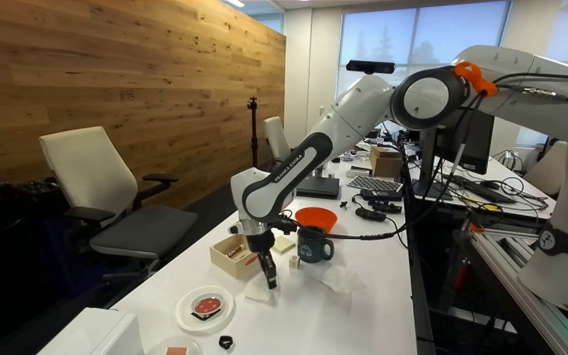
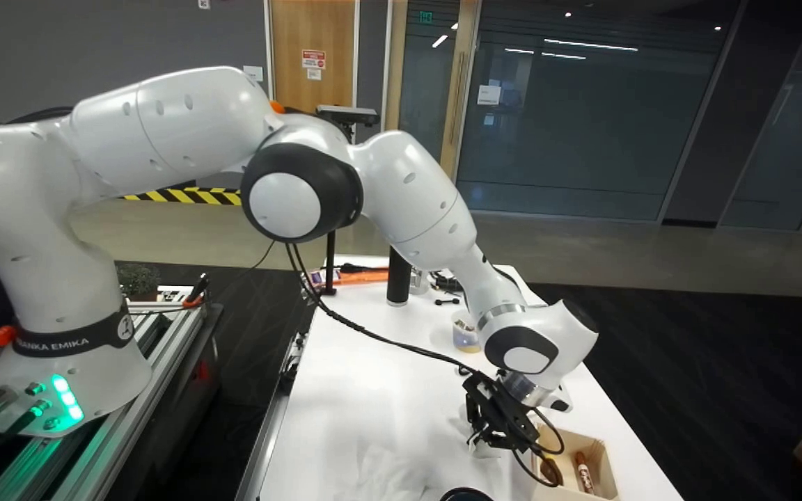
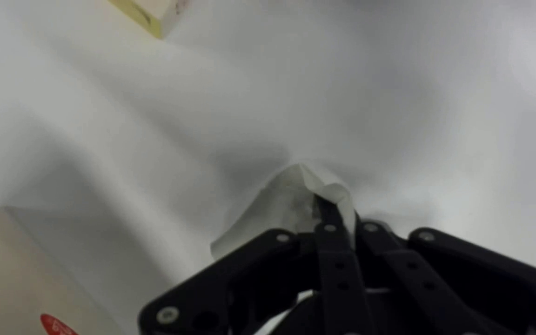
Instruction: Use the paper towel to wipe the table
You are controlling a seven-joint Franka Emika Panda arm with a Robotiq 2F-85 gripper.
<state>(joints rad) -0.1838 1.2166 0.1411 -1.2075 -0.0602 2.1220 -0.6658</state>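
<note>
Pinching a fold of thin white towel, jaws pressed together on the paper, a robot hand points down at the worktop just beside the box. The towel spreads out from the jaws next to the box, and in the wrist view a strip of bare surface shows between the two. To the right of the box in an exterior view stands a mug; farther out on that side lies a second white sheet, and in front of the box sits a plate. The towel looks feather-light, soft and limp, likely to glide over the smooth top but to crumple, or tear, under a hard drag. It appears caught near one edge, which would probably leave it trailing; a bunched hold closer to its middle should grip more surely and keep more paper flat for wiping. Strokes leading away from the box would be the safer course, since a sweep toward it could snag the paper on its wall.
</note>
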